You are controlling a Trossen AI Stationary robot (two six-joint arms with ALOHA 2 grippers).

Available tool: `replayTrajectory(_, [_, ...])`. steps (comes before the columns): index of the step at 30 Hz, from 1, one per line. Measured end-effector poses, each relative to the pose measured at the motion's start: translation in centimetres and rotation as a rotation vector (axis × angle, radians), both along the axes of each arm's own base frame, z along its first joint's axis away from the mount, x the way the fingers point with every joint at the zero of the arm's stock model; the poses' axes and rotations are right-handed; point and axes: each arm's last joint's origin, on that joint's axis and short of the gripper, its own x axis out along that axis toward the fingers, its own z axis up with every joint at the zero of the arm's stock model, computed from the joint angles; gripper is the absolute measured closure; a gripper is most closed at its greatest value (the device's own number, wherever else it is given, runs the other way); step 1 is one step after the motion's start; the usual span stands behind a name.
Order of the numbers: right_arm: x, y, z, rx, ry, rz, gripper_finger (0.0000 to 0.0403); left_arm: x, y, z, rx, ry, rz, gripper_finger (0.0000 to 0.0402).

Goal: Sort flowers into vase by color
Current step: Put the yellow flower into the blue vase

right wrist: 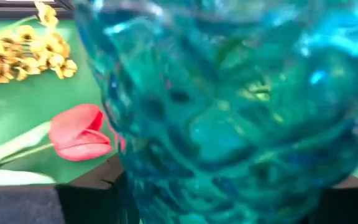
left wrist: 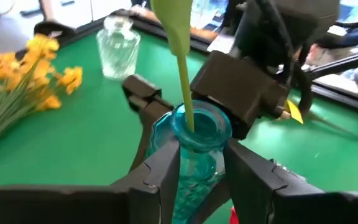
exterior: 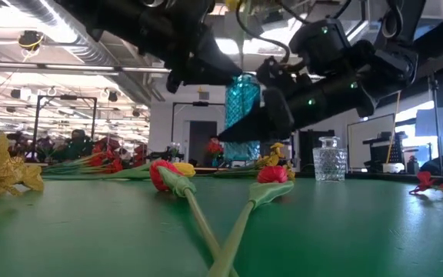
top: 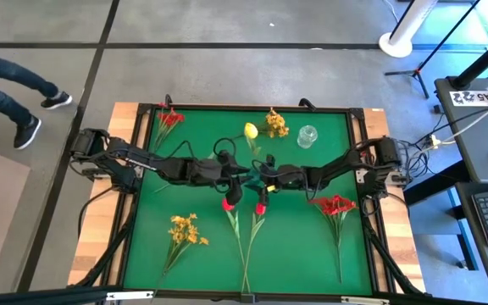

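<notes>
A blue glass vase [left wrist: 197, 134] hangs between my two arms over the middle of the green table [top: 312, 254]. A yellow tulip [top: 251, 130] stands in it, its green stem [left wrist: 182, 68] going down through the mouth. My left gripper [left wrist: 201, 158] is shut on the vase's neck. My right gripper [top: 267, 178] comes from the opposite side and is shut on the vase lower down. Two red tulips [top: 227, 203] [top: 260, 207] lie flat on the table just near of the vase. My left gripper pinches the vase's neck [left wrist: 197, 155], just under the rim, between its two fingers [left wrist: 166, 165], one on each side. It comes nearly level from the table's left. In the low view the vase [exterior: 242, 115] stands roughly upright and looks clear of the table. My right gripper holds the vase's patterned body [right wrist: 229, 124], which fills its wrist view. Its fingers [left wrist: 140, 93] reach around the vase from the table's right, slanting slightly down. The places of contact are hidden by the vase itself.
A clear glass vase [top: 307, 135] stands at the back right beside a yellow-orange cluster [top: 275, 123]. Red sprays lie at the back left [top: 169, 119] and at the right [top: 333, 205]. Another yellow cluster [top: 185, 229] lies near left. A person's legs [top: 15, 93] show beyond the table.
</notes>
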Motion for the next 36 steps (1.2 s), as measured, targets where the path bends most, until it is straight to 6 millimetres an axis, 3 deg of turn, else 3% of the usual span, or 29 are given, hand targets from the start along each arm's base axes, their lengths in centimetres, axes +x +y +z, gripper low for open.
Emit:
replayTrajectory(11, [2.4, -0.3, -2.7, 0.013, 0.073, -0.02, 0.0156, -0.7, 0.1, -1.2, -0.021, 0.126, 0.026, 0.0285])
replayTrajectory(20, [3.3, -0.3, -2.8, 0.029, 0.108, -0.034, 0.0156, -0.9, 0.2, -1.4, -0.029, 0.157, 0.057, 0.0285])
replayTrajectory(27, [3.2, -0.3, -2.8, 0.052, 0.114, -0.047, 0.0022, -1.1, 0.0, -1.6, -0.047, 0.196, 0.059, 0.0285])
replayTrajectory(30, [3.2, -0.2, -2.9, 0.079, 0.113, -0.038, 0.0016, -1.4, 0.0, -1.8, -0.057, 0.232, 0.068, 0.0285])
replayTrajectory(36, [2.9, -0.1, -3.6, 0.116, 0.177, -0.008, 0.0046, -2.1, -0.5, -1.6, -0.056, 0.267, 0.057, 0.0285])
